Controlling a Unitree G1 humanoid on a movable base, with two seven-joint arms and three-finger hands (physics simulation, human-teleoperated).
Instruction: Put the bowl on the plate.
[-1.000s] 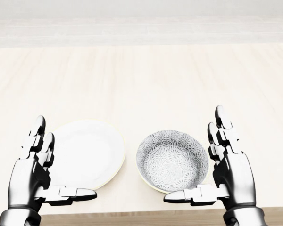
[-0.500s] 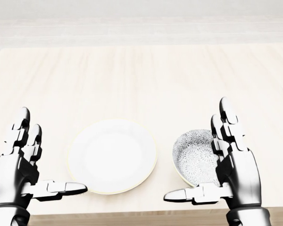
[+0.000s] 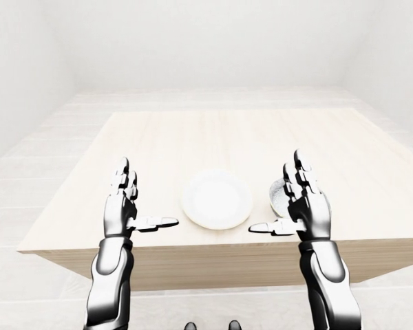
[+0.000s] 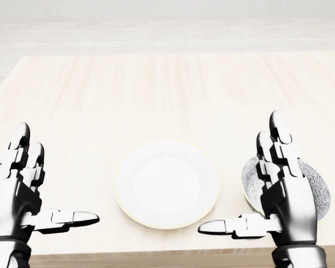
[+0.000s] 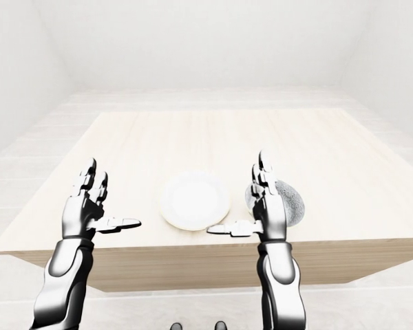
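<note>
A plain white plate lies near the bottom edge of the light wooden table, in the middle of the head view. To its right sits the patterned grey-white bowl, upright on the table and apart from the plate. My right hand stands open in front of the bowl's left half and hides it, thumb pointing left. My left hand is open too, well left of the plate, with nothing between its fingers.
The table's near edge runs just below both hands, and its left corner shows in the left-eye view. Pale floor and white walls surround the table. My feet show at the bottom.
The whole picture has shifted: the camera has moved left, so plate and bowl now sit further right in the view. The right hand now covers part of the bowl. Both hands stay open.
</note>
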